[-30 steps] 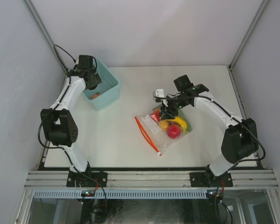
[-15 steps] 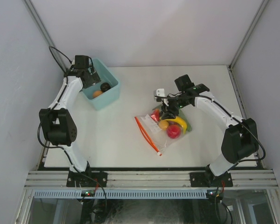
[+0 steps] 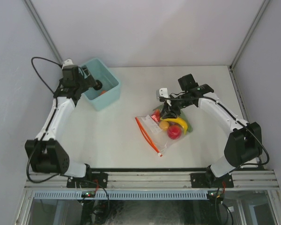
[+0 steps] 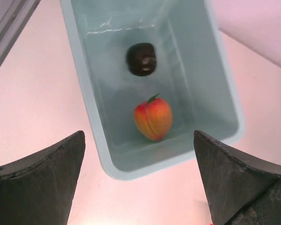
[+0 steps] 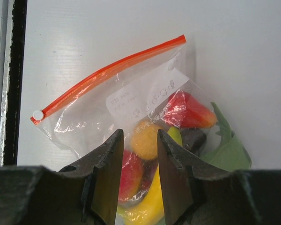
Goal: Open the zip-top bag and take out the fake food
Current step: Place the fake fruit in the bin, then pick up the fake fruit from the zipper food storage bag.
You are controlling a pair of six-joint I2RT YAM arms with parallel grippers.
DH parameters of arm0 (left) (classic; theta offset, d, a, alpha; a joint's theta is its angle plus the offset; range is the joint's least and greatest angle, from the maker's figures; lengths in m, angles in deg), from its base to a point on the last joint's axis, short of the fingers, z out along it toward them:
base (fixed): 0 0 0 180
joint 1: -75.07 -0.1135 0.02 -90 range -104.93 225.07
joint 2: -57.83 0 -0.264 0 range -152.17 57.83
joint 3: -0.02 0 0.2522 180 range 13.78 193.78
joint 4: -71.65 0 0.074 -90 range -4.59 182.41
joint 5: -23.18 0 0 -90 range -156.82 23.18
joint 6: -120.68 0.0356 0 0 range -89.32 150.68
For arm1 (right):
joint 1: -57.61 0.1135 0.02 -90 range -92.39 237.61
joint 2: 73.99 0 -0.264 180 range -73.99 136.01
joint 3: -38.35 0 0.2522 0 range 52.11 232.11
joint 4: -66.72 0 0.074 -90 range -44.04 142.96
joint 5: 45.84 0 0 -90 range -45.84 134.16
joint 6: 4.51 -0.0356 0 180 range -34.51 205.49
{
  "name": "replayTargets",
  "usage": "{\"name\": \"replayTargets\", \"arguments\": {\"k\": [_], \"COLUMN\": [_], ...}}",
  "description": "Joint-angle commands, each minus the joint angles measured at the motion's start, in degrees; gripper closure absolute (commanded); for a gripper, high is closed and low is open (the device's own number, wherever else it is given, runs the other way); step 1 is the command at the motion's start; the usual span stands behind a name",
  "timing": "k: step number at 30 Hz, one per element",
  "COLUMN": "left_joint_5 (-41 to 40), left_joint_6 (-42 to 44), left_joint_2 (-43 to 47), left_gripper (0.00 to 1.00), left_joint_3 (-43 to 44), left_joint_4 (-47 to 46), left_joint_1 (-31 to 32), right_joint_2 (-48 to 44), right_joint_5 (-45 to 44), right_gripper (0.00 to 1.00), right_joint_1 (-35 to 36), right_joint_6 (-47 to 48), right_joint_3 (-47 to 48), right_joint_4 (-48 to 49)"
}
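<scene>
Raised a little since a second ago, the left claw [image 4: 138,136] hangs wide open and empty. The teal bin [image 3: 107,99] just ahead of it holds a peach [image 4: 153,118] and a dark round piece [image 4: 142,59].

Above the tabletop [image 3: 112,140], the right claw [image 5: 139,140], partly open, hangs over the zip-top bag [image 5: 131,93], seemingly poised for unloading. The zip strip [image 5: 107,70] lies beyond the claw. The remaining fake food [image 5: 187,110] sits inside the bag, directly beneath.

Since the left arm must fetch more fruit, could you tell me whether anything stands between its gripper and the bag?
Nothing visible does. The left gripper hangs open over the teal bin, and the table between bin and bag holds nothing; the bag's orange strip faces that side.
</scene>
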State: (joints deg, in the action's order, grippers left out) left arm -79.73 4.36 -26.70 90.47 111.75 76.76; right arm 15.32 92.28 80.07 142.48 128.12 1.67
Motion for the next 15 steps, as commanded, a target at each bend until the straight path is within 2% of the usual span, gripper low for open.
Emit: {"name": "replayTargets", "arguments": {"k": [1, 8, 15], "left_joint_5": [4.4, 23.3, 37.29], "left_joint_6": [0.51, -2.32, -7.31], "left_joint_2": [10.68, 19.29, 25.43], "left_gripper": [0.0, 0.0, 0.02], "left_joint_3": [-9.29, -21.82, -30.94], "left_joint_4": [-13.71, -27.75, -40.57], "left_joint_1": [-0.85, -3.45, -2.99], "right_joint_2": [-3.44, -5.41, -7.51], "right_joint_5": [4.33, 8.74, 14.96], "right_gripper": [0.64, 0.64, 0.59], "right_joint_1": [-0.48, -1.5, -4.18], "right_joint_6": [3.72, 10.68, 25.75], "right_joint_3": [-1.07, -3.51, -7.11], "right_joint_4": [-0.65, -2.03, -7.17]}}
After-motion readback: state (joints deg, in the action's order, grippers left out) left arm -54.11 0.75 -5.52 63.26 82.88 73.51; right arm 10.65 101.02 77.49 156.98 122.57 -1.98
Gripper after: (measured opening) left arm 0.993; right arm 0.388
